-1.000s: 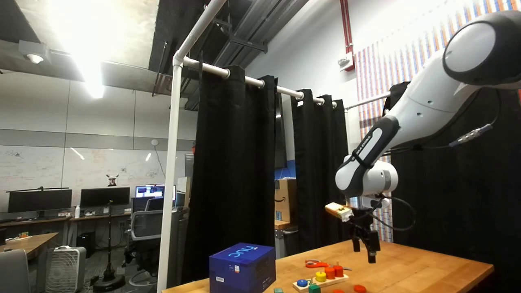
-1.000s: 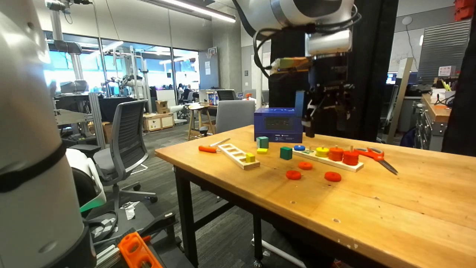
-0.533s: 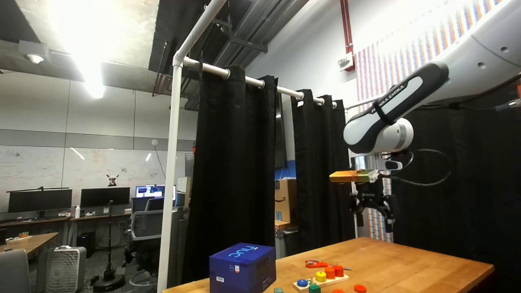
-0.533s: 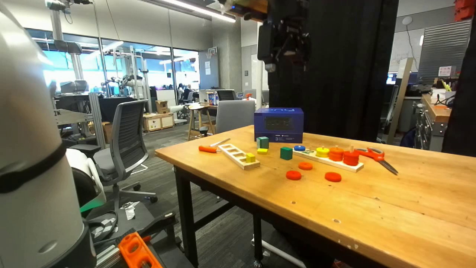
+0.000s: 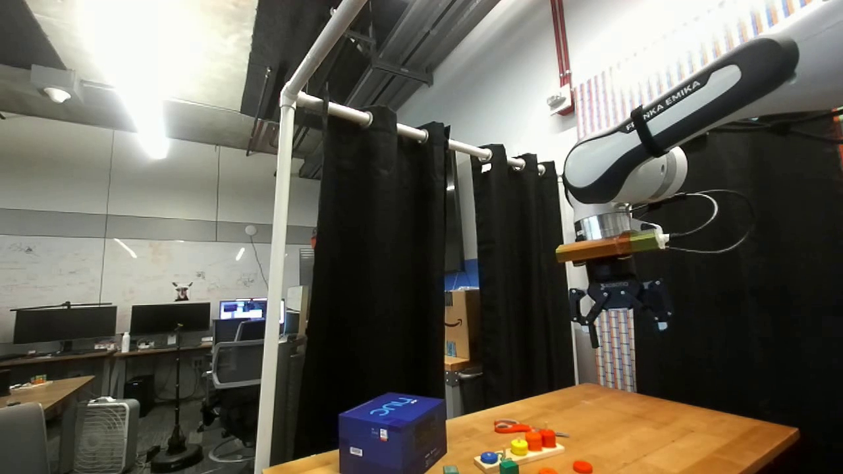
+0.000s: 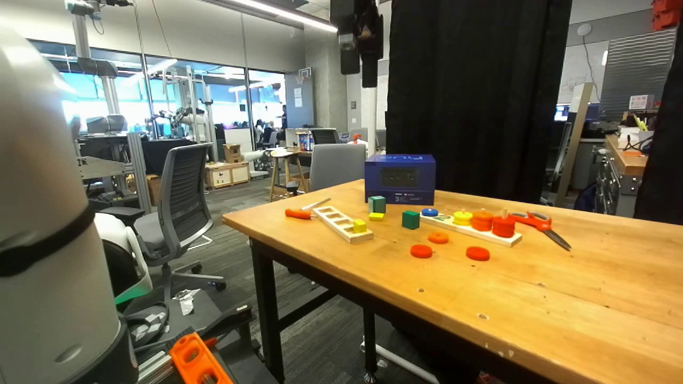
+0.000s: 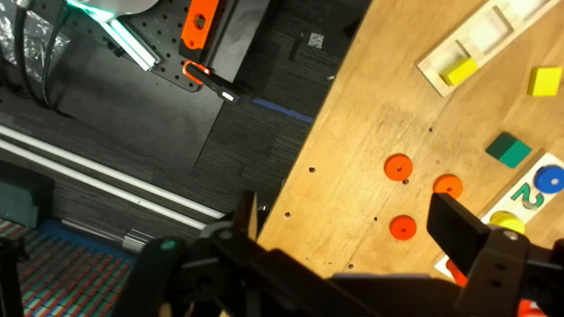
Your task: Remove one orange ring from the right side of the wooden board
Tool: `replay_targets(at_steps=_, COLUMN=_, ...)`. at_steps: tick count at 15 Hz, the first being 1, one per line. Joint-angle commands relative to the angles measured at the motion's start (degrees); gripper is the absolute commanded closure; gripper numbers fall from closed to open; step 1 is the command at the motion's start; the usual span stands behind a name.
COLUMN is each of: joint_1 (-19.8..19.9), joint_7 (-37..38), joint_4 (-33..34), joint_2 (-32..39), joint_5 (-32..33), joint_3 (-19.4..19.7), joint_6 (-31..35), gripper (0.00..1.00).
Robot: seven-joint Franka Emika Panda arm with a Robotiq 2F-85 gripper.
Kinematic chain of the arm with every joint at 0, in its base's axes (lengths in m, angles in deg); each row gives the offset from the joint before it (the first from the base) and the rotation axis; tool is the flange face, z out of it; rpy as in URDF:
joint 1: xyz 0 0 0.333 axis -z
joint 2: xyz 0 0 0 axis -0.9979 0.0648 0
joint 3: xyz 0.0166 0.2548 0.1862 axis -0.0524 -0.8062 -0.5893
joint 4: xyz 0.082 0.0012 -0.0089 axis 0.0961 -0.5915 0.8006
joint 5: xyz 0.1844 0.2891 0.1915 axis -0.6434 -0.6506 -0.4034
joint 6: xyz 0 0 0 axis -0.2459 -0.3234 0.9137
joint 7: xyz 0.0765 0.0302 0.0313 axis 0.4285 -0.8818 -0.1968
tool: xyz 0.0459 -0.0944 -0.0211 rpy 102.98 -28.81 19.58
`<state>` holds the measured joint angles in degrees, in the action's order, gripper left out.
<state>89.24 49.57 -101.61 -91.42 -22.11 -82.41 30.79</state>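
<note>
A long wooden peg board [image 6: 515, 241] lies on the table in both exterior views [image 5: 552, 452]. It carries a blue ring [image 6: 429, 212], a yellow ring [image 6: 462, 217], an orange stack [image 6: 482, 220] and a red-orange stack [image 6: 503, 226] at its right end. Three loose orange or red-orange rings lie flat before it: one [image 6: 438, 238], another [image 6: 421, 250] and a third [image 6: 477, 253]. In the wrist view they show between and beside the fingers [image 7: 456, 224]. My gripper [image 5: 625, 332] is open and empty, high above the table. Its right finger partly hides one loose ring [image 7: 448, 182] and the peg board.
A blue box [image 6: 400, 181] stands at the table's back. Orange scissors [image 6: 539, 224] lie behind the board's right end. Green blocks [image 6: 411, 220], a yellow block [image 6: 376, 216], a slotted wooden tray [image 6: 341, 226] and an orange-handled tool [image 6: 298, 214] lie left of the board.
My gripper has risen from low over the table, shifted away from the peg board and turned about the wrist. The peg board, its rings and the loose rings stay where they were.
</note>
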Motion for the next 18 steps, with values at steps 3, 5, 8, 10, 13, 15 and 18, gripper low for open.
replay_targets(at_steps=3, joint_1=-1.95, joint_7=-13.07, joint_4=-1.58, joint_2=-3.93, joint_5=-1.32, joint_3=-4.4, joint_6=-2.9, gripper=0.0)
replay_targets(at_steps=5, joint_1=-3.17, joint_7=-17.28, joint_4=-2.41, joint_2=-4.81, joint_5=-1.81, joint_3=-5.83, joint_6=-3.03, gripper=0.0)
replay_targets(at_steps=8, joint_1=-4.82, joint_7=-24.08, joint_4=-4.38, joint_2=-6.75, joint_5=-1.12, joint_3=-7.5, joint_6=-3.07, gripper=0.0)
replay_targets(at_steps=10, joint_1=-5.53, joint_7=-29.33, joint_4=-5.7, joint_2=-8.1, joint_5=-0.5, joint_3=-7.86, joint_6=-2.59, gripper=0.0)
replay_targets(at_steps=13, joint_1=-6.43, joint_7=-37.71, joint_4=-7.31, joint_2=-10.01, joint_5=0.02, joint_3=-7.83, joint_6=-2.26, gripper=0.0)
replay_targets(at_steps=15, joint_1=-7.4, joint_7=-42.77, joint_4=-8.05, joint_2=-11.61, joint_5=0.22, joint_3=-7.72, joint_6=-2.44, gripper=0.0)
replay_targets(at_steps=18, joint_1=-9.06, joint_7=-50.14, joint_4=-9.29, joint_2=-14.7, joint_5=1.03, joint_3=-7.22, joint_6=-2.38, gripper=0.0)
